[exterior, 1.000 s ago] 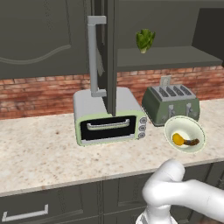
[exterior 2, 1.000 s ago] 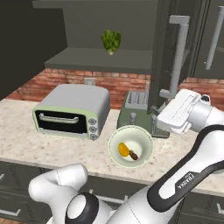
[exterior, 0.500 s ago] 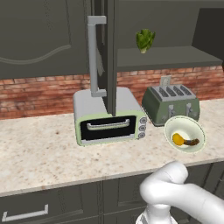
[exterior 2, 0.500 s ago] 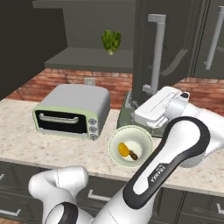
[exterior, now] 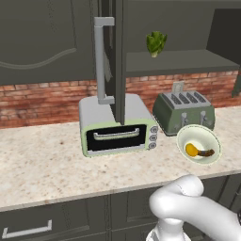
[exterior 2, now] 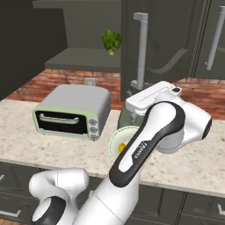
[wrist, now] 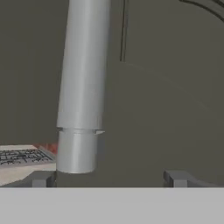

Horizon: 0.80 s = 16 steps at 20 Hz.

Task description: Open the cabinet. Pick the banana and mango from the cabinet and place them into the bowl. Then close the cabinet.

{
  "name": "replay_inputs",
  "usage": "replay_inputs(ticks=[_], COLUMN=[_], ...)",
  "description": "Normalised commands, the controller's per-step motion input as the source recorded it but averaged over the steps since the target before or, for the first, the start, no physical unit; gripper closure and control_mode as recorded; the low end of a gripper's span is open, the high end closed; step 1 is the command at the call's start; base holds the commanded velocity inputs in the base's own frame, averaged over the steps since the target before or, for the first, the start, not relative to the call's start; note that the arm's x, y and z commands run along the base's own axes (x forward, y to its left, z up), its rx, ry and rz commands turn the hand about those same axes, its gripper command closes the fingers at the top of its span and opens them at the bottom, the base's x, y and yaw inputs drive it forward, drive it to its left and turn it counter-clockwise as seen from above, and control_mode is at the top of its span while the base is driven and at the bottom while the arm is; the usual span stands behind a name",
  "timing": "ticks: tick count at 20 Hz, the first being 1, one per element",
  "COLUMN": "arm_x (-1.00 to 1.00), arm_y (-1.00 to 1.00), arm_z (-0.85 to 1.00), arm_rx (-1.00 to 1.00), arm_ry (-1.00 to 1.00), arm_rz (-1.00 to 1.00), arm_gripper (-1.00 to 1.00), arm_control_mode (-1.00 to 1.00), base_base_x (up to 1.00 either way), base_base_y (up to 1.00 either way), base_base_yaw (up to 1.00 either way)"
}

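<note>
Since half a second ago, swung further left in the right base view: white arm now crossing in front of the toaster (exterior 2: 128,115) and covering most of the bowl (exterior 2: 115,141), with the hand up against the open door of the cabinet (exterior 2: 162,48) near its bar handle (exterior 2: 141,48). Door also turned a little further round than a second ago, its handle now seen nearer the middle of that view. Left base view unchanged apart from that: bowl (exterior: 198,144) on the worktop (exterior: 42,164) just in front of the toaster (exterior: 183,112), holding the mango (exterior: 191,150) and the banana (exterior: 206,152) side by side, touching. Seen from the left alone: whole bowl and both fruits. Seen from the right too: toaster oven (exterior: 117,124), lettuce head (exterior: 156,43) on the cabinet shelf. Seen from the hand alone: end effector (wrist: 109,178) released, tips spread wide, handle (wrist: 83,87) rising between them, nearer the left one, door panel flat behind. From the right, just a yellow sliver of mango (exterior 2: 122,147) past the arm; banana hidden; end effector itself masked by the hand's casing. Whether the tips touch the door, impossible to tell.
</note>
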Motion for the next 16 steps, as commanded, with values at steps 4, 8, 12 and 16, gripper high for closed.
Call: replay_inputs(ticks=[4,8,12,16], arm_x=[0.89,0.8,0.65,0.48], arm_y=[0.01,0.0,0.0,0.0], arm_z=[0.0,0.0,0.14,0.32], arm_rx=[0.0,0.0,0.0,-0.01], arm_ry=[0.0,0.0,0.04,0.17], arm_rz=[0.0,0.0,0.0,-0.09], arm_gripper=[-1.0,-1.0,-1.0,-1.0], arm_control_mode=[-1.0,-1.0,-1.0,-1.0], base_base_x=[0.0,0.0,0.0,0.0], base_base_y=[0.0,0.0,0.0,0.0], base_base_yaw=[0.0,0.0,0.0,0.0])
